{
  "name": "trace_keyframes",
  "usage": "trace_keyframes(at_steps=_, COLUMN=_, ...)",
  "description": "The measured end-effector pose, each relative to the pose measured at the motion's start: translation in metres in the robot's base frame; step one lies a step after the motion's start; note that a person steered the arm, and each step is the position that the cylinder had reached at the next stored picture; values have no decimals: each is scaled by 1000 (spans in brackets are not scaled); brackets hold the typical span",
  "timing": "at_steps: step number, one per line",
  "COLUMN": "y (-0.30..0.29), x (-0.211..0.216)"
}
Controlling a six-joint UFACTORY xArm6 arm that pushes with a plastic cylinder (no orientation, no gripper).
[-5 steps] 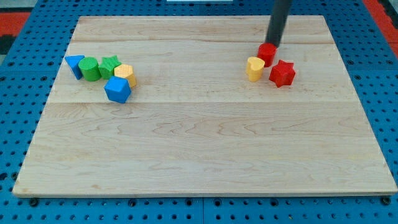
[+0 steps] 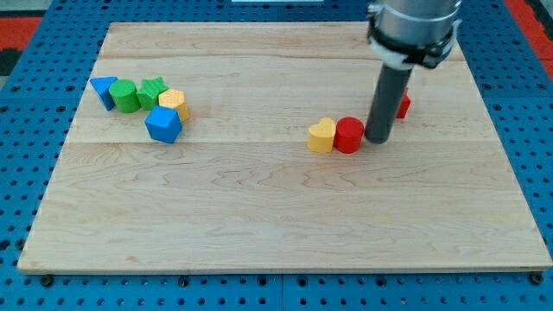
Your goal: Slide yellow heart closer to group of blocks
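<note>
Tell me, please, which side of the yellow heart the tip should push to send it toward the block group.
Push its right side, heading left: the group lies at the view's left. The red cylinder now touches that side of the yellow heart, with my tip just beyond it, so pushing on through the cylinder probably works.

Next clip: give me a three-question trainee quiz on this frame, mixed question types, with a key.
1. True or false: my tip touches the yellow heart directly.
2. Multiple choice: what sits between my tip and the yellow heart? A) blue block B) red cylinder C) green star
3. Fill in: the group of five blocks, including the blue triangle, green cylinder, yellow block and blue block, lies toward the view's ____.

Key:
1. False; the red cylinder is in between.
2. B
3. left

A red block shows partly behind the rod.
</note>
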State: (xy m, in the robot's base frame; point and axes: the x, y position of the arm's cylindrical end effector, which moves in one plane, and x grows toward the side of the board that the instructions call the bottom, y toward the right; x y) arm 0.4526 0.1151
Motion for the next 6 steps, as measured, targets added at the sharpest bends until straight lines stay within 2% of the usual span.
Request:
trace_keyframes(at_steps=1, y=-30, x=12)
trace_keyframes(at_steps=2, y=-75, x=-1)
trace_keyframes(at_steps=4, y=-43, x=-24)
trace_keyframes(at_steps=6, y=-131, x=-24)
